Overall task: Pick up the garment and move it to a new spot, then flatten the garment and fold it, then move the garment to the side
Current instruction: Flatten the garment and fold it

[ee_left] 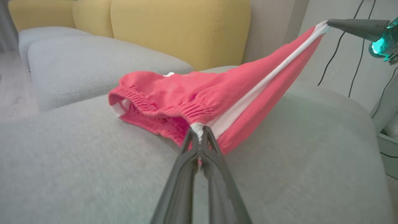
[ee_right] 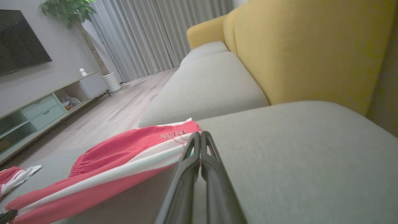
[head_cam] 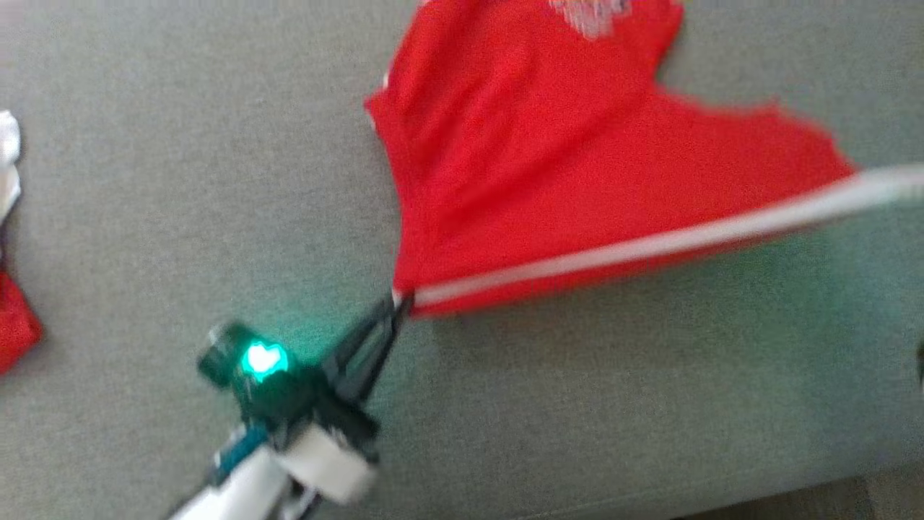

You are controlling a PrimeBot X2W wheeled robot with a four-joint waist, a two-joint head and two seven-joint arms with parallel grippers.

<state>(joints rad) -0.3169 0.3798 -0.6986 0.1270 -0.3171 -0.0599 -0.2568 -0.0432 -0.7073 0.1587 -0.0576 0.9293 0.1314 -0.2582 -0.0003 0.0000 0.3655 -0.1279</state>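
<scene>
Left pincer [head_cam: 399,305] clamped on garment [head_cam: 548,166] at 7 o'clock corner; right pincer [ee_right: 200,137] clamped on its 3 o'clock end.

Garment [head_cam: 548,166] on seat cushion [head_cam: 180,180], near edge raised and stretched between left gripper [head_cam: 399,303] at the waistband corner and right gripper [ee_right: 200,135] at the hem corner, back cushion [ee_left: 180,31] behind, loose cloth [head_cam: 11,318] well apart at far left.

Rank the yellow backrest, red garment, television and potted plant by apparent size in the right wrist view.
1. yellow backrest
2. red garment, enlarged by nearness to the camera
3. television, partly cut off by the frame
4. potted plant
</scene>
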